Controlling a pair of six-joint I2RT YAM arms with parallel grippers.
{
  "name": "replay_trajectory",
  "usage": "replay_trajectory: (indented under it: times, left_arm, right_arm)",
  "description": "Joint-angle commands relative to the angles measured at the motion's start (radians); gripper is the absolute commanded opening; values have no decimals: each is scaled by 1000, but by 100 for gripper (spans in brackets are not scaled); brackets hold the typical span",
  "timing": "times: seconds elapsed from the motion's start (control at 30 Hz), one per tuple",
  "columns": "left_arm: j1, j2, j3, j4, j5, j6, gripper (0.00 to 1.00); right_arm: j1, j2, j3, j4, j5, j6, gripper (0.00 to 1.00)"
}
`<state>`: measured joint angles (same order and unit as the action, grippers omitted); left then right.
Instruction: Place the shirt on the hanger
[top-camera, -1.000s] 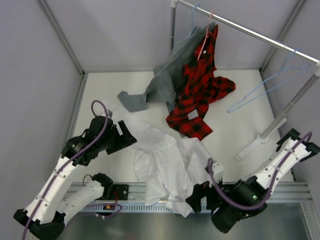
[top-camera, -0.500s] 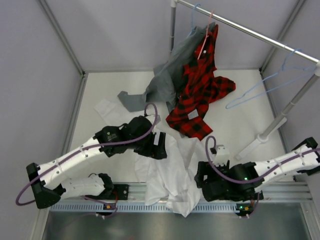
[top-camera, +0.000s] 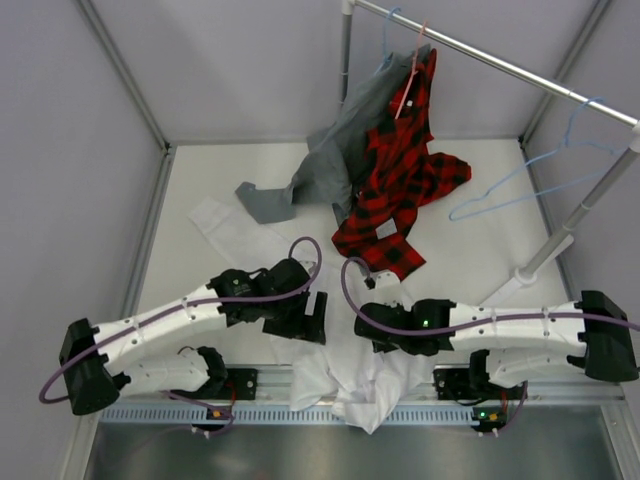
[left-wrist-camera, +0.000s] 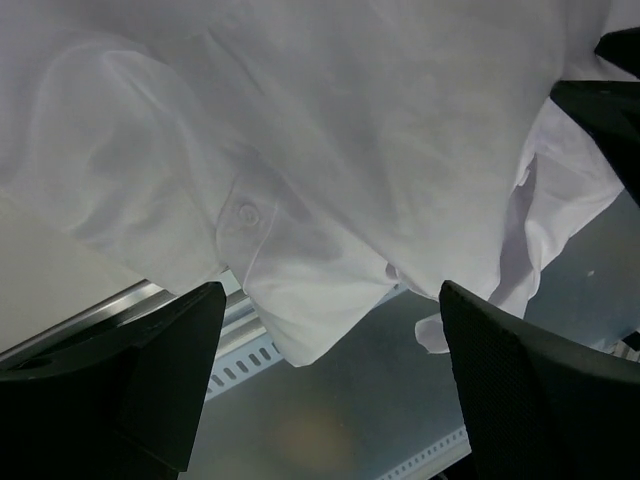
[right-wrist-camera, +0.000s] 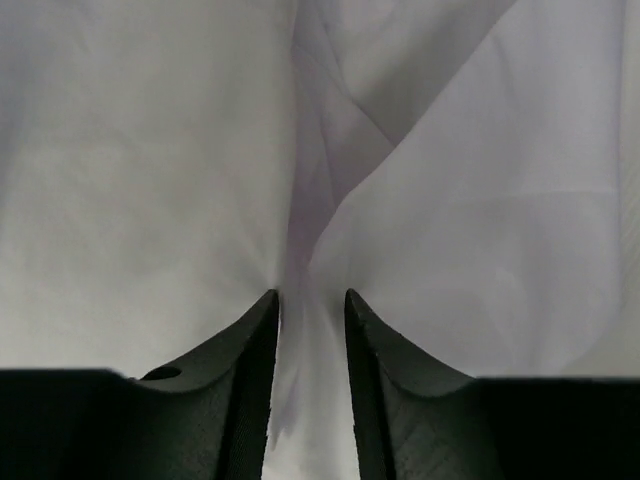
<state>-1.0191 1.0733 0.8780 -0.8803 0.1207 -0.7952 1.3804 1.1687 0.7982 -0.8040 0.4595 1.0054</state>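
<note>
The white shirt (top-camera: 345, 362) lies crumpled on the table's near middle, its lower part hanging over the front edge. In the left wrist view its hem and a button (left-wrist-camera: 247, 213) show. My left gripper (top-camera: 312, 318) (left-wrist-camera: 332, 300) hovers open over the shirt's left side, nothing between its fingers. My right gripper (top-camera: 366, 330) (right-wrist-camera: 311, 300) is held over the shirt's right side, jaws drawn close on a fold of the white fabric (right-wrist-camera: 310, 250). The light-blue hanger (top-camera: 520, 180) hangs from the rail at the right, apart from both grippers.
A red-and-black plaid shirt (top-camera: 400, 190) and a grey garment (top-camera: 330, 170) hang from the rail (top-camera: 480, 55), the plaid one on a pink hanger (top-camera: 408, 85); both trail onto the table. The rack's stand (top-camera: 545, 250) rises at the right. A slotted metal rail (top-camera: 260, 385) edges the front.
Both arms swung inward over the white shirt. The right gripper went from wide open to mostly closed over a fold. The left gripper stayed open.
</note>
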Motion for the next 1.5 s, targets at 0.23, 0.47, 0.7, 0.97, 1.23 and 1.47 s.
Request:
replay_trajectory:
  times: [0.23, 0.47, 0.7, 0.97, 1.23, 1.47]
  left_arm:
    - [-6, 149, -13, 165, -118, -70, 45]
    - [-4, 278, 12, 248, -224, -104, 43]
    - [-3, 275, 3, 245, -311, -125, 0]
    - [89, 149, 38, 141, -475, -153, 0]
    - [191, 74, 38, 38, -500, -188, 0]
    - [191, 48, -10, 37, -489, -225, 0]
  right_arm:
    - [-18, -96, 21, -15, 51, 8, 0]
    - [-18, -234, -11, -109, 59, 85, 0]
    - [19, -280, 1, -22, -77, 18, 60]
    - [49, -184, -1, 112, -150, -47, 75]
    - [8, 52, 38, 244, -59, -53, 66]
    - [-23, 282, 107, 299, -157, -47, 33]
